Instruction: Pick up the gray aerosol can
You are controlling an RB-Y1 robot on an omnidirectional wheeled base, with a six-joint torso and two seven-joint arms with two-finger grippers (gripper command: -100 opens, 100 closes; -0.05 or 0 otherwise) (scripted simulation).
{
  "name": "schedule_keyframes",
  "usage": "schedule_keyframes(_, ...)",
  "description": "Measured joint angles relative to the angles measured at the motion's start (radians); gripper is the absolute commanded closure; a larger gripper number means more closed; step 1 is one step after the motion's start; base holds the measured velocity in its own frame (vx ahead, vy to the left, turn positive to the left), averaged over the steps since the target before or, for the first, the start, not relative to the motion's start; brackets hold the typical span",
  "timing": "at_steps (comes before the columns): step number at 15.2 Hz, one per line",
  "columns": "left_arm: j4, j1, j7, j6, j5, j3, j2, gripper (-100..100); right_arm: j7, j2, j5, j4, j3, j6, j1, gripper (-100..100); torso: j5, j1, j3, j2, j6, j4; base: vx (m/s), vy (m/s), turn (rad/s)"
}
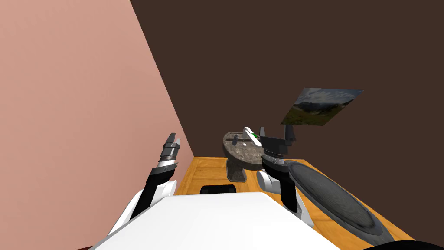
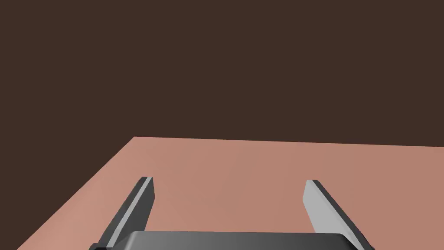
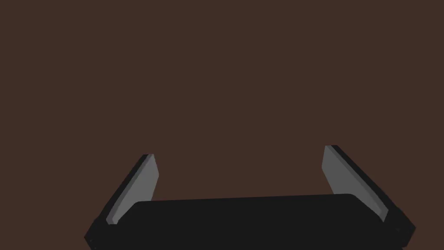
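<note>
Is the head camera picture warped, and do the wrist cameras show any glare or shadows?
Head view: level but wide-angle, so the framed landscape looks skewed. Left wrist view: even light, no glare on the open left tool. Right wrist view: the open right tool is dimmer, its body near black.

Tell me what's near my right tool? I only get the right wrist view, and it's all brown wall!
Observer: The head view shows your right tool hanging close beside a speckled pedestal sink.
Operator: What's on the sink?
Observer: A white thing with a green mark lies on its rim.
Operator: Where's my other tool?
Observer: Your left tool is raised near the pink wall, fingers open.
</note>
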Motion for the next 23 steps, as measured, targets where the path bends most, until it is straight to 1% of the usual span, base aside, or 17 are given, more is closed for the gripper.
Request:
schedule_keyframes(4, 0.000, 0.000, 0.000, 0.000, 0.000, 0.000, 0.000, 0, 0.034, -0.066, 0.021, 0.034, -0.007, -0.001, -0.002, -100, 0.000, 0.002, -0.002, -0.004, 0.000, -0.001, 0.053, 0.040, -0.045)
schedule_keyframes(6, 0.000, 0.000, 0.000, 0.000, 0.000, 0.000, 0.000, 0, 0.065, -0.092, 0.038, 0.060, -0.013, 0.002, -0.005, -100, 0.001, 0.004, -0.003, -0.005, 0.000, -0.001, 0.087, 0.073, -0.063)
schedule_keyframes(9, 0.000, 0.000, 0.000, 0.000, 0.000, 0.000, 0.000, 0, 0.120, -0.117, 0.070, 0.106, -0.019, -0.001, -0.002, -100, 0.001, 0.005, -0.004, -0.007, 0.000, -0.002, 0.094, 0.066, -0.050)
schedule_keyframes(10, 0.000, 0.000, 0.000, 0.000, 0.000, 0.000, 0.000, 0, 0.134, -0.123, 0.077, 0.114, -0.022, -0.003, 0.004, -100, 0.001, 0.005, -0.004, -0.007, 0.000, -0.002, 0.082, 0.055, -0.062)
schedule_keyframes(16, 0.000, 0.000, 0.000, 0.000, 0.000, 0.000, 0.000, 0, 0.238, -0.142, 0.138, 0.214, -0.037, -0.011, 0.002, -100, 0.001, 0.004, -0.004, -0.007, 0.000, -0.002, 0.079, 0.059, -0.056)
schedule_keyframes(17, 0.000, 0.000, 0.000, 0.000, 0.000, 0.000, 0.000, 0, 0.253, -0.143, 0.146, 0.225, -0.039, -0.013, 0.004, -100, 0.001, 0.004, -0.004, -0.006, 0.000, -0.002, 0.074, 0.063, -0.050)
schedule_keyframes(20, 0.000, 0.000, 0.000, 0.000, 0.000, 0.000, 0.000, 0, 0.309, -0.145, 0.181, 0.264, -0.044, -0.001, 0.002, -100, 0.001, 0.005, -0.004, -0.007, 0.000, -0.002, 0.082, 0.070, -0.073)
schedule_keyframes(23, 0.000, 0.000, 0.000, 0.000, 0.000, 0.000, 0.000, 0, 0.359, -0.149, 0.206, 0.316, -0.058, -0.013, 0.010, -100, 0.001, 0.004, -0.004, -0.007, 0.000, -0.002, 0.069, 0.057, -0.078)
